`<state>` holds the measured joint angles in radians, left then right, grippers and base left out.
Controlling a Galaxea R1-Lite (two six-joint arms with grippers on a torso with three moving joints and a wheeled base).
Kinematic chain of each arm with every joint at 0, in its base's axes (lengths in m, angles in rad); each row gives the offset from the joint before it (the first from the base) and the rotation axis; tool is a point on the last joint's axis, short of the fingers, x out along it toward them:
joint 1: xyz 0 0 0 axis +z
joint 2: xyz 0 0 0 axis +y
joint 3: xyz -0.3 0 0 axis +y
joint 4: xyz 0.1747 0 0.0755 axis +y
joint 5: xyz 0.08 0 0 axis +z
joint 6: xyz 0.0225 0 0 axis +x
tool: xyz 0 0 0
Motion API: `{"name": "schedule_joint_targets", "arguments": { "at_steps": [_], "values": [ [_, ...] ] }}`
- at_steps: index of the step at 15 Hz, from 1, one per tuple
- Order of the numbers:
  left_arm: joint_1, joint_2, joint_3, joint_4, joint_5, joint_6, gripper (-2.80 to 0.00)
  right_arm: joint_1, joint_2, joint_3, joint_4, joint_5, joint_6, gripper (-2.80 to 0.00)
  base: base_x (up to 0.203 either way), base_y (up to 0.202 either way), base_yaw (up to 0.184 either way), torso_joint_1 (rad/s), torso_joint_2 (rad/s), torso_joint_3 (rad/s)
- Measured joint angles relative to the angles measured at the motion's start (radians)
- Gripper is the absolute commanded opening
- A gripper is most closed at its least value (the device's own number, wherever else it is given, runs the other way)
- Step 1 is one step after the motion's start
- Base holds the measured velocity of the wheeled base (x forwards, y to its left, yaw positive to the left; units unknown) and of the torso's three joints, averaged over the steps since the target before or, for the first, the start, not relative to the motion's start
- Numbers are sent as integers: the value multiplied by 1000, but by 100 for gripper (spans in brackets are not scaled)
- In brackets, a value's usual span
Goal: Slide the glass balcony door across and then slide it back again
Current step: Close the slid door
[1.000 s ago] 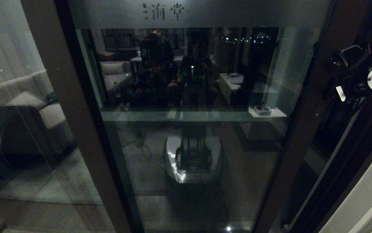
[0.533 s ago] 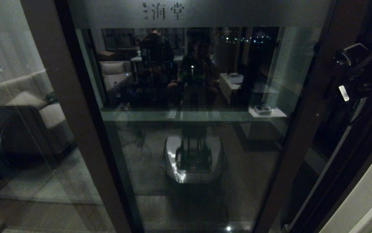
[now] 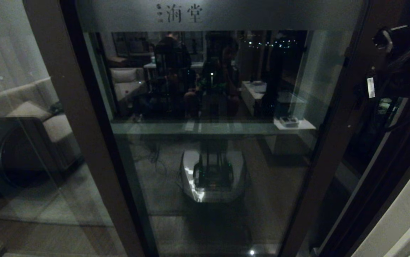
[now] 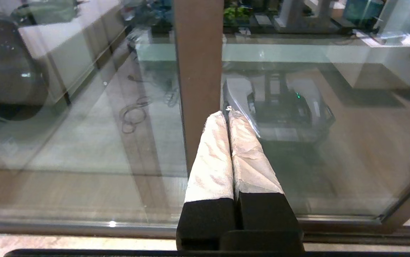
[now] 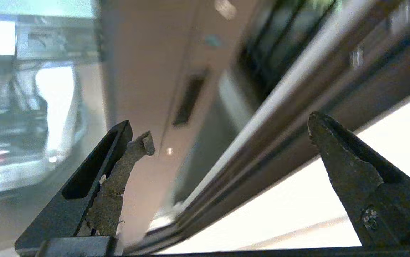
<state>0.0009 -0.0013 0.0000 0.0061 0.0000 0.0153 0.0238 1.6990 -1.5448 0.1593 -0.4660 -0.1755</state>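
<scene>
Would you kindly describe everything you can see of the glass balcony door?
The glass balcony door is a tall clear-glass panel in a dark brown frame, filling the middle of the head view. A frosted band with small characters crosses its top. The pane mirrors the room and the robot's base. A slim dark recessed handle sits in its brown stile. The right claw, open, hangs near that stile, touching nothing.
</scene>
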Motion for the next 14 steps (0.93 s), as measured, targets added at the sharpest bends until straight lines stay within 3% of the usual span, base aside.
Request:
{"name": "schedule_joint_targets", "arguments": {
  "at_steps": [5,8,14],
  "values": [
    [0,0,0,0,0,0,-280,1,-24,-205,250,-104,130,0,0,0,0,0,0,0],
    [0,0,0,0,0,0,-280,-43,-25,-154,263,-140,199,0,0,0,0,0,0,0],
    [1,0,0,0,0,0,-280,-70,5,-155,262,-131,209,0,0,0,0,0,0,0]
  ]
}}
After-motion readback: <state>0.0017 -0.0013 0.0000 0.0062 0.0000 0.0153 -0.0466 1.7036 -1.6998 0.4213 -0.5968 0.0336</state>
